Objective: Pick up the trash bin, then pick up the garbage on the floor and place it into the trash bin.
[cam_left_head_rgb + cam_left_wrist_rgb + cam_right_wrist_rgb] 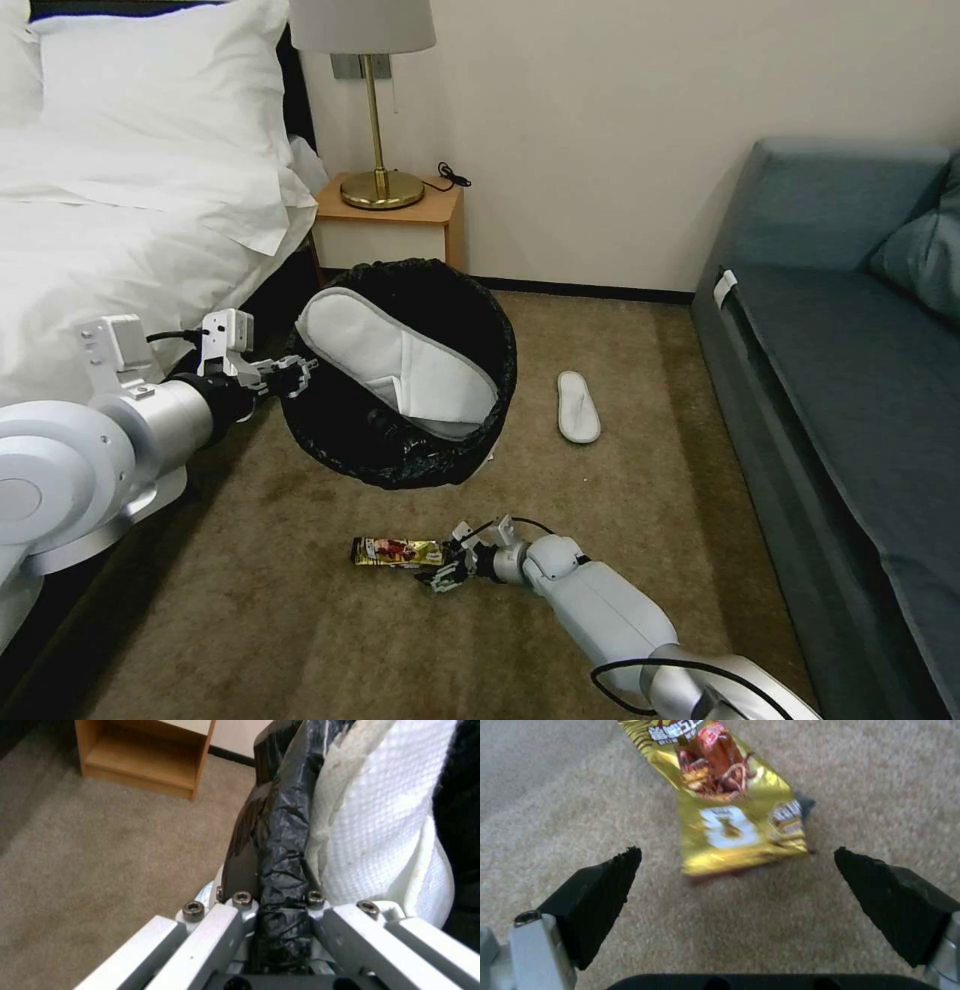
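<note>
The trash bin (400,440), lined with a black bag, hangs tilted above the carpet with my left gripper (296,374) shut on its rim (282,877). A white slipper (400,365) lies inside it, pressed against the bag (385,821). On the floor, a gold and red snack wrapper (397,552) lies flat. My right gripper (447,566) is low over the carpet at the wrapper's near end, open, with the wrapper (730,806) just ahead of its black fingertips (607,885). A second white slipper (578,406) lies on the carpet beyond.
A bed with white linen (120,230) stands at the left, a wooden nightstand (388,225) with a brass lamp behind the bin, and a blue-grey sofa (850,380) along the right. Open carpet (300,620) surrounds the wrapper.
</note>
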